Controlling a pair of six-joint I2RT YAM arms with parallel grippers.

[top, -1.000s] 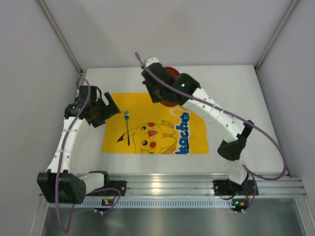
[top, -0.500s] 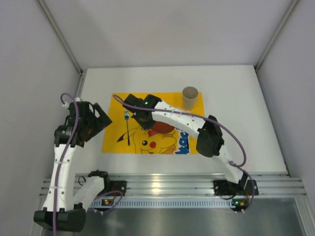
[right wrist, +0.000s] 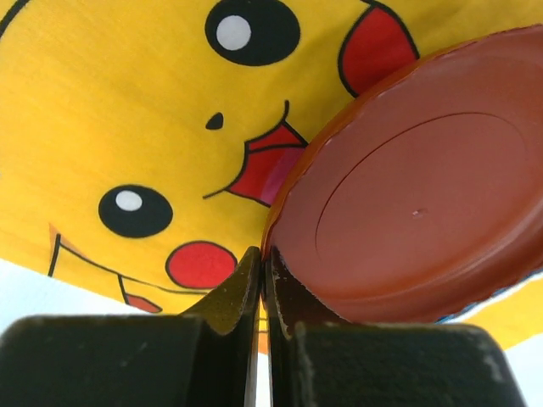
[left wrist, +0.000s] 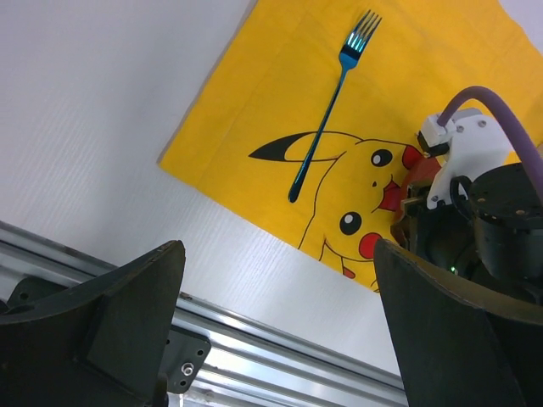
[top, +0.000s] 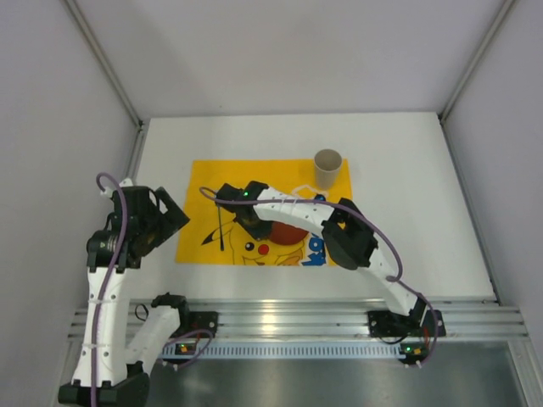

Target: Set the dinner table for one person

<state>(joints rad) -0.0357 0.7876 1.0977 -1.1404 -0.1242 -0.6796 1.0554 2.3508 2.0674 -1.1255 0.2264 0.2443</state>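
We list one reddish-brown plate, seemingly light, stiff and slick, best pinched at its rim, where our right gripper clamps it over the yellow Pikachu cloth, centre-near on the white dinner table; left gripper gapes empty.

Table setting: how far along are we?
Done: yellow cloth laid on the table, fork on its left part, cup at its far right corner. In hand: right gripper, jaws shut on the rim of the red plate, over the cloth's middle. To do: release the plate; the left gripper is open and empty.
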